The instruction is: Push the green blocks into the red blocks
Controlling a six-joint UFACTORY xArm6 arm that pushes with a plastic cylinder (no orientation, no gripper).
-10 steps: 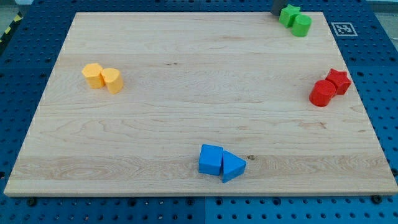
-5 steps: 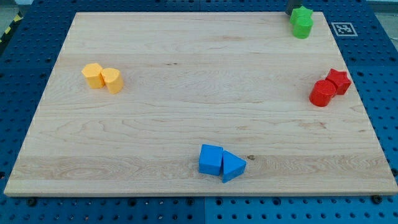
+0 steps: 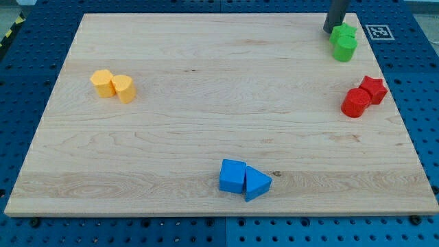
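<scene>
Two green blocks sit touching at the view's top right: a green star-like block (image 3: 342, 33) and a green cylinder (image 3: 345, 49) just below it. My tip (image 3: 332, 29) stands at the upper left side of the green star-like block, touching or nearly touching it. The two red blocks lie lower at the right edge: a red cylinder (image 3: 355, 103) and a red star (image 3: 374, 89), touching each other. A gap of bare board separates the green pair from the red pair.
Two yellow blocks (image 3: 113, 86) sit together at the view's left. A blue cube (image 3: 232, 175) and a blue triangle (image 3: 256, 184) sit at the bottom middle. The wooden board (image 3: 206, 103) lies on a blue perforated table; a marker tag (image 3: 378, 31) lies off its top right corner.
My tip has moved down and to the right from the top edge. The green pair has slid down and right with it, toward the red blocks, and turned to stack vertically.
</scene>
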